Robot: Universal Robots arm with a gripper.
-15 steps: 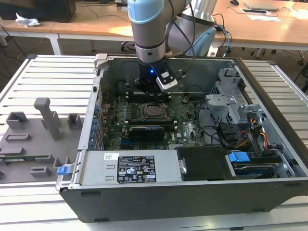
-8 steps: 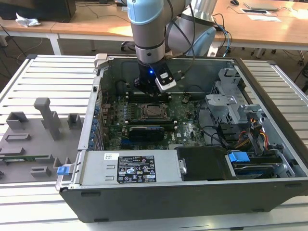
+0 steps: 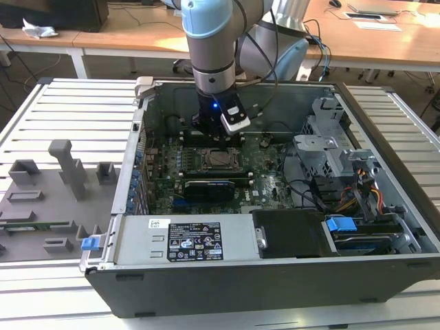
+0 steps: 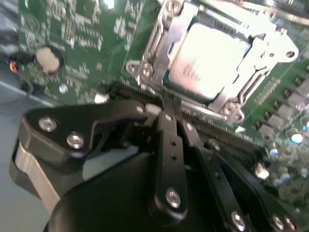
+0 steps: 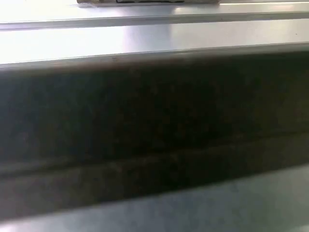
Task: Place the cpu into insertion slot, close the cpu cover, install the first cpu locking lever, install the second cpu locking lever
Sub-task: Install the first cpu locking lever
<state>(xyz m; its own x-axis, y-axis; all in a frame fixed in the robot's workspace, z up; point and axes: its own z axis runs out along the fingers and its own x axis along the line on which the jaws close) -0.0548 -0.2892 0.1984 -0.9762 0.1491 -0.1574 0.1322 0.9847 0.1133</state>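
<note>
Cpu (image 4: 210,60) sits in the slot (image 3: 221,159), mid-board; cover (image 4: 159,36) is down over it, so steps one and two look done. Gripper (image 4: 166,113) hangs at the slot's far edge, fingers pinched together, holding nothing. Lever state unclear.
</note>
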